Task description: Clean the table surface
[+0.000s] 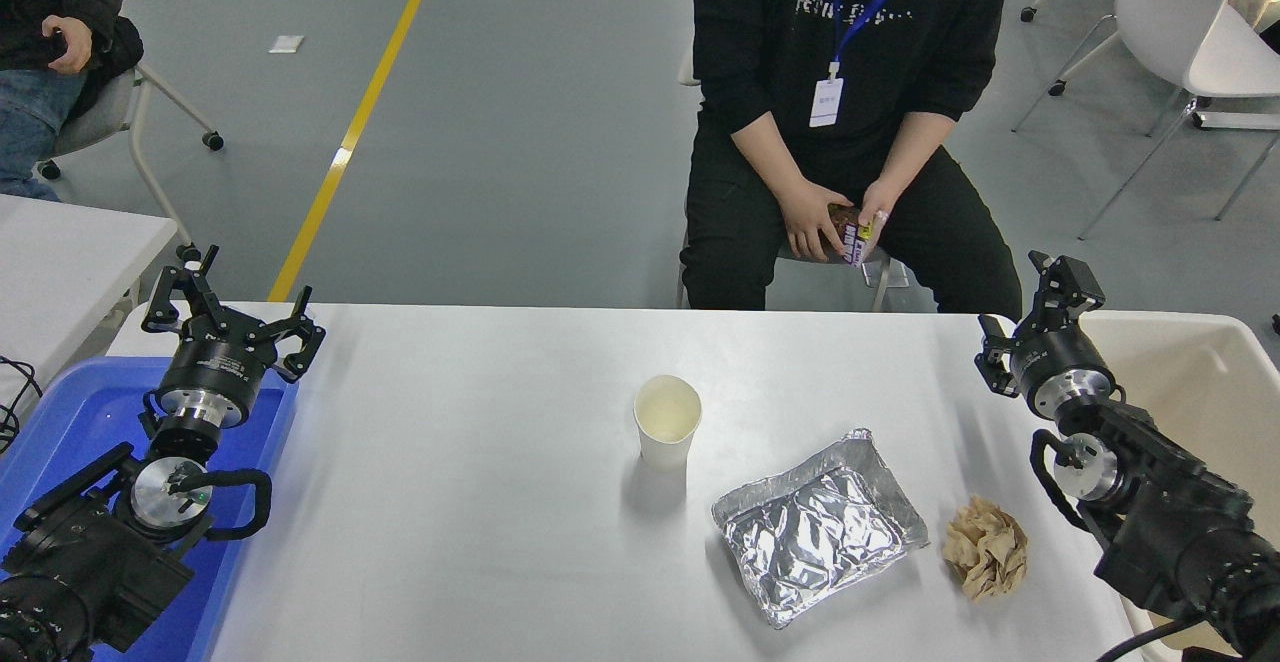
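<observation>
The white table surface (460, 502) fills the lower picture. On it stand a white paper cup (667, 422), upright and empty-looking, a flat silver foil bag (818, 526) to its right, and a crumpled brown paper ball (986, 547) right of the bag. My right gripper (1030, 307) is open and empty above the table's right edge, well behind the paper ball. My left gripper (232, 307) is open and empty, parked at the lower left over the blue bin.
A blue bin (60, 422) sits at the table's left edge and a beige bin (1210, 382) at its right edge. A person in black sits behind the table, hands (840, 227) holding a small packet. A smaller white table (70, 252) is at left.
</observation>
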You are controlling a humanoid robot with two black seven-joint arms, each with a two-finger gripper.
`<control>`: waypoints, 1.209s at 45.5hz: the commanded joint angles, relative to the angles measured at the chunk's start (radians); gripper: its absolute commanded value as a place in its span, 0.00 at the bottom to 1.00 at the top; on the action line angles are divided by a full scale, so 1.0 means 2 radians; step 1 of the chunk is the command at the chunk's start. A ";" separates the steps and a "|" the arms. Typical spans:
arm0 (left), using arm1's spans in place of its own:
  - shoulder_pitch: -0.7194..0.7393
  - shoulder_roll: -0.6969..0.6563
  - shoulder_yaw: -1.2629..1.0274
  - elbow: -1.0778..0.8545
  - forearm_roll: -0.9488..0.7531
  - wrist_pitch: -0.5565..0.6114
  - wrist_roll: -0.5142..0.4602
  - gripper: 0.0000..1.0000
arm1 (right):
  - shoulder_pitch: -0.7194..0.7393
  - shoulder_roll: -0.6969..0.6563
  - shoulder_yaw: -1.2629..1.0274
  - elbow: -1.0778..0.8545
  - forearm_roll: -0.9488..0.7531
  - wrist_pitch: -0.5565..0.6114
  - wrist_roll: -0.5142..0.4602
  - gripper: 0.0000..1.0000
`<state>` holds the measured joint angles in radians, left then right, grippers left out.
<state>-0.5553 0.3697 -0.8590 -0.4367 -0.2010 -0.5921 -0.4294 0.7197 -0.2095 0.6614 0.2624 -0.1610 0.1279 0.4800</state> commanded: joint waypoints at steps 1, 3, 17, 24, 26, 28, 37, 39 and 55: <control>0.000 0.000 0.000 0.000 0.000 0.000 0.000 1.00 | -0.005 -0.001 0.000 0.000 0.000 0.000 0.000 0.98; 0.001 0.000 0.000 0.001 0.000 -0.002 0.000 1.00 | -0.005 0.000 0.000 0.000 0.000 0.000 0.000 0.98; 0.001 0.000 0.001 0.000 0.000 0.000 -0.002 1.00 | -0.008 0.000 0.000 0.000 0.000 0.000 0.000 0.98; 0.001 0.000 0.001 0.000 -0.001 -0.001 -0.002 1.00 | -0.009 0.000 0.001 0.000 0.000 0.000 0.000 0.98; 0.001 0.000 0.001 0.001 0.000 0.000 -0.002 1.00 | -0.008 0.000 0.001 0.000 0.000 0.000 0.000 0.98; 0.001 0.000 0.001 0.000 -0.001 0.000 -0.002 1.00 | -0.008 0.000 0.001 0.000 0.000 0.000 0.000 0.98; 0.001 0.000 0.001 0.000 -0.001 0.000 -0.002 1.00 | -0.004 0.000 0.001 0.000 0.000 -0.003 0.000 0.98; 0.001 0.000 0.001 0.000 0.000 0.000 -0.002 1.00 | -0.002 0.000 0.001 0.000 0.000 -0.004 0.000 0.98; 0.001 0.000 0.001 0.000 -0.001 0.000 -0.002 1.00 | 0.001 0.000 0.001 0.004 0.000 0.000 0.000 0.98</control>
<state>-0.5539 0.3697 -0.8576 -0.4363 -0.2022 -0.5922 -0.4325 0.7153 -0.2086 0.6634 0.2635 -0.1611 0.1219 0.4801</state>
